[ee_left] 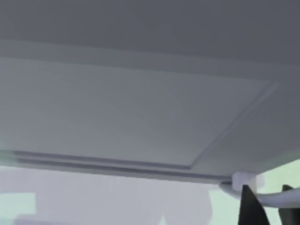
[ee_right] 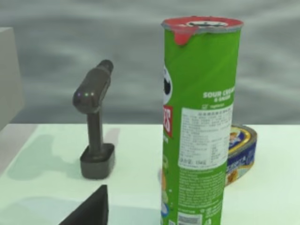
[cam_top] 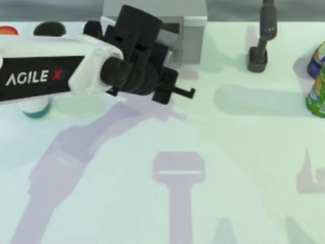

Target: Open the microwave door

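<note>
Left gripper (cam_top: 190, 93) at boxy silver-grey microwave (cam_top: 190, 35), dark fingers (ee_left: 251, 206) straddling door's pale bar handle (ee_left: 262, 196); grip can't tell. Right gripper barely seen.

A pale, mint-tinted counter (cam_top: 244, 152) is seen from above, filling almost the whole top view. Soft lilac-grey shadows are cast across it: a long slanted one runs from the near left corner toward the middle, a mushroom-shaped one lies near the centre of the near edge, and smaller pointed ones sit at the near right. The light is even and diffuse, with no hard highlights. Along the far edge a band of blurred grey backdrop (cam_top: 51, 10) is visible. In the right wrist view the same grey, faintly streaked backdrop (ee_right: 262, 61) is shown rising behind the counter's far edge.
</note>
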Robot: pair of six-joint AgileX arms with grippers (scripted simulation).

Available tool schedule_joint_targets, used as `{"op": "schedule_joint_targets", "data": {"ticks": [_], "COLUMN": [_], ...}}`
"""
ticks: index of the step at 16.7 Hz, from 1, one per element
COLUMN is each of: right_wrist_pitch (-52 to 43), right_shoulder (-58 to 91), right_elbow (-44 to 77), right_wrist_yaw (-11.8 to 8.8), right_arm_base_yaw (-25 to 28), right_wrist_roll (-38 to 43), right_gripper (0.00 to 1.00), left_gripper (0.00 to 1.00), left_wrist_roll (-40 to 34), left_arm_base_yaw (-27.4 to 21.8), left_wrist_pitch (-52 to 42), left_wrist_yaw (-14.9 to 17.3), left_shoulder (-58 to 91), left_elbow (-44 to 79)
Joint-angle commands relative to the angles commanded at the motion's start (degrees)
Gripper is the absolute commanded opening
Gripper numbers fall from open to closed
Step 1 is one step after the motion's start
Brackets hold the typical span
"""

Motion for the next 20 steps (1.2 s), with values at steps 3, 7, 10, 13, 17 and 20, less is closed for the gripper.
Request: {"op": "schedule_joint_targets", "data": {"ticks": [3,7,10,13,17,20], "right_wrist_pitch": [0.0,0.0,0.0,0.0,0.0,0.0], "right_shoulder": [0.0,0.0,0.0,0.0,0.0,0.0], "right_elbow": [0.0,0.0,0.0,0.0,0.0,0.0], "right_wrist_yaw": [0.0,0.0,0.0,0.0,0.0,0.0], "right_arm_base_yaw": [0.0,0.0,0.0,0.0,0.0,0.0], "right_wrist_roll": [0.0,0.0,0.0,0.0,0.0,0.0], "right_gripper": [1.00,1.00,1.00,1.00,1.00,1.00], "left_gripper": [0.00,0.00,0.00,0.00,0.00,0.00], "left_wrist_roll": [0.0,0.0,0.0,0.0,0.4,2.3], "left_arm_base_yaw": [0.0,0.0,0.0,0.0,-0.1,0.8], "left_wrist_pitch": [0.0,0.0,0.0,0.0,0.0,0.5], "left_wrist_yaw": [0.0,0.0,0.0,0.0,0.9,2.0], "left_shoulder": [0.0,0.0,0.0,0.0,-0.2,-1.2], "left_elbow": [0.0,0.0,0.0,0.0,-0.5,-1.5]}}
